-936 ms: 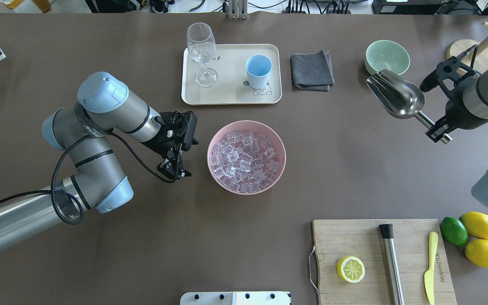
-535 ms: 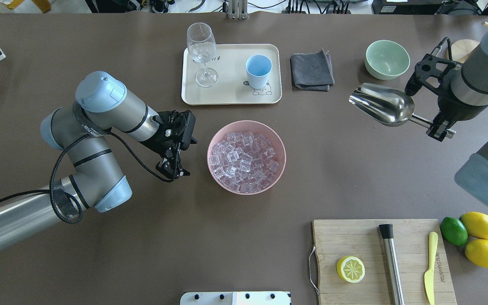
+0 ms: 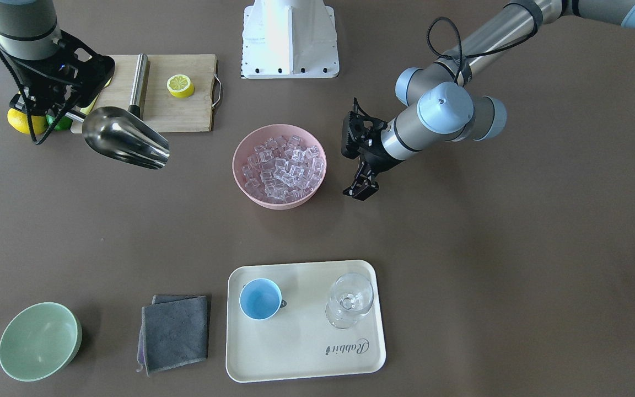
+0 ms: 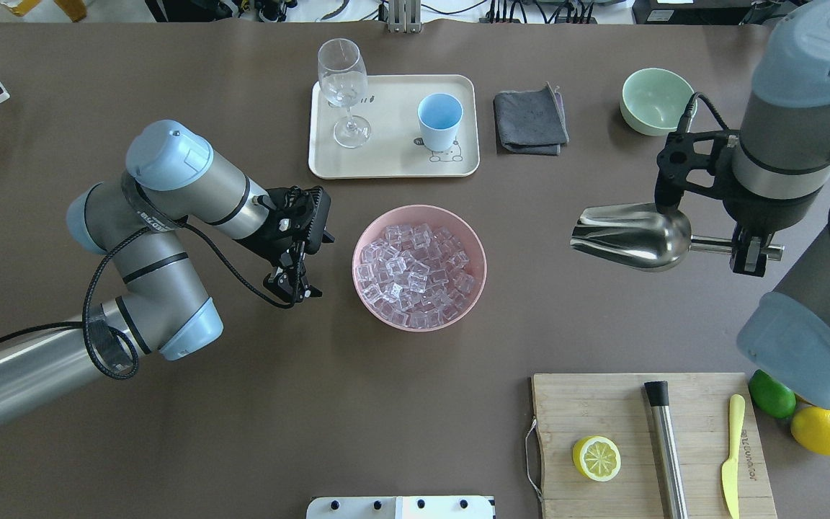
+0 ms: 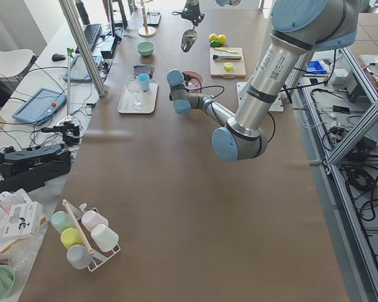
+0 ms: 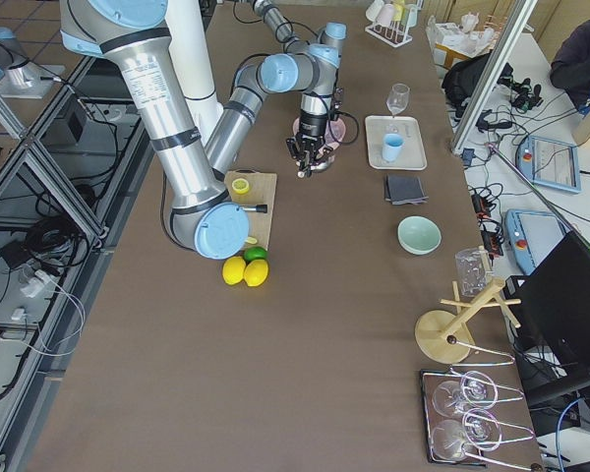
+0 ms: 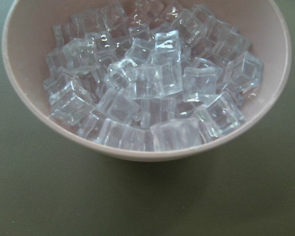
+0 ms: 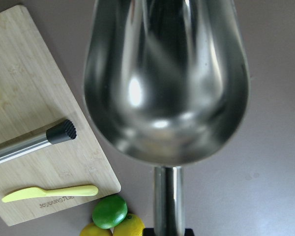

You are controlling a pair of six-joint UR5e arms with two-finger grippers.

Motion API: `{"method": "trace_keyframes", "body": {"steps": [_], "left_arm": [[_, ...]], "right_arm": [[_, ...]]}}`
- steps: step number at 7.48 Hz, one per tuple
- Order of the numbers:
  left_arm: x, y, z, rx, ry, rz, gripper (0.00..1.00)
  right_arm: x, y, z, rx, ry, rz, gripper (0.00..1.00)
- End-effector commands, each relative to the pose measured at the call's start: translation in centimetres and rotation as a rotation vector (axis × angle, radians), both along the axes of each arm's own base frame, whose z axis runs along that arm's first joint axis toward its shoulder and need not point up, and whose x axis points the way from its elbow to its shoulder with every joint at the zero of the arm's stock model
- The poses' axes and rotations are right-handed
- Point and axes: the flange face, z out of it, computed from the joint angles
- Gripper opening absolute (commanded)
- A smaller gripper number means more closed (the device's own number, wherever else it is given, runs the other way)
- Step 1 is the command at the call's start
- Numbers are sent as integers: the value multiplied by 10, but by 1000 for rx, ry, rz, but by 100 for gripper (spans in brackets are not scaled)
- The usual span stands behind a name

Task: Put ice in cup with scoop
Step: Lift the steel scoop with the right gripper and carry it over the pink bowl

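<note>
This is a robotics lab with kitchen props on the table, not a real kitchen. The long brown-covered table (image 5: 176,220) stands among aluminium frame posts (image 5: 82,44). Ahead of the left hand (image 4: 292,285) and right hand (image 4: 746,252), past the table's far edge, a side bench holds a tablet (image 5: 41,104) and a keyboard (image 5: 91,34). A monitor (image 6: 570,295) and a seated person (image 6: 582,59) are on that same side. Behind the hands, coiled cables (image 5: 362,179) lie on the floor.

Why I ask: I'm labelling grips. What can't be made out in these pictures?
- Left gripper: open, but out of sight in its own wrist view, which shows only the bowl of ice.
- Right gripper on the handle of the scoop: cut off by the right wrist view's bottom edge.
- Lime: partly hidden by the right arm's elbow overhead.
</note>
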Motion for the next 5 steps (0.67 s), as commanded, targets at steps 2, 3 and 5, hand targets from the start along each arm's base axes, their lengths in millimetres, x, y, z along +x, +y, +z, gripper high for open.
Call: {"method": "trace_keyframes", "body": {"steps": [2, 3, 5], "left_arm": [[-1, -1, -1, 15, 10, -12, 98], [-1, -2, -1, 15, 9, -14, 98], [-7, -7, -3, 17, 12, -25, 98]], "right_arm": [[-58, 42, -67, -62, 80, -114, 0], [-82, 28, -78, -131, 134, -72, 0], [-118, 9, -102, -210, 214, -65, 0]]}}
